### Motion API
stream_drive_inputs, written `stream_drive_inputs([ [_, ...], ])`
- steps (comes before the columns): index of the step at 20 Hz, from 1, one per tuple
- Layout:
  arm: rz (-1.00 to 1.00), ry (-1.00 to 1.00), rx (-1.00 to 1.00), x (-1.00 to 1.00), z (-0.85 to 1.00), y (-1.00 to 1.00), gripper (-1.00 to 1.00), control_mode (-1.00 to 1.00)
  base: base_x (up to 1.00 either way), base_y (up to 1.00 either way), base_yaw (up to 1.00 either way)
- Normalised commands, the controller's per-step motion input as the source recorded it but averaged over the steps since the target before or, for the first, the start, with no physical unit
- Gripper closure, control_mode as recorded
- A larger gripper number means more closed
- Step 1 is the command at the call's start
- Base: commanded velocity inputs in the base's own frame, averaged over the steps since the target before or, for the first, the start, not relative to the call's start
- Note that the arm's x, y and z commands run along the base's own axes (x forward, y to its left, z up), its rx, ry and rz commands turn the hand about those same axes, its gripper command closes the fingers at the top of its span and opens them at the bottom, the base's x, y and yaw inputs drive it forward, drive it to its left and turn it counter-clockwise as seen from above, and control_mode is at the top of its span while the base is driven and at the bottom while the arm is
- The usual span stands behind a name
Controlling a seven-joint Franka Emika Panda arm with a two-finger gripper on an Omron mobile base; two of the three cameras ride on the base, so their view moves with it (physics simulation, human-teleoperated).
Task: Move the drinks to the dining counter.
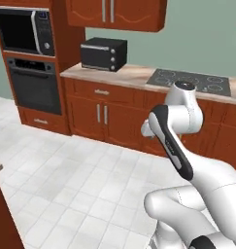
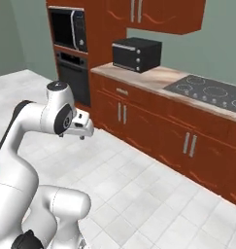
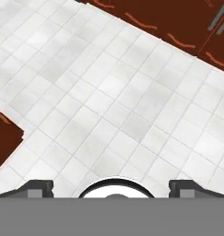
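A beige counter [image 1: 131, 78] (over red-brown cabinets) carries a black toaster oven [image 1: 103, 54] and a built-in cooktop [image 1: 191, 81].

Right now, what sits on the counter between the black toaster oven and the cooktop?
Nothing: in the right base view, bare countertop runs from the toaster oven to the cooktop.
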Motion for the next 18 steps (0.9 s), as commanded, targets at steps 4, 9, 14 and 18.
stream_drive_inputs([
  [4, 0.0, 0.0, 0.0, 0.0, 0.0, 0.0, -1.0, 1.0, 1.0, -0.21, 0.58],
  [9, 0.0, 0.0, 0.0, 0.0, 0.0, 0.0, -1.0, 1.0, 1.0, -0.2, 0.6],
  [14, 0.0, 0.0, 0.0, 0.0, 0.0, 0.0, -1.0, 1.0, 1.0, -0.2, 0.61],
  [18, 0.0, 0.0, 0.0, 0.0, 0.0, 0.0, -1.0, 1.0, 1.0, -0.31, 0.56],
])
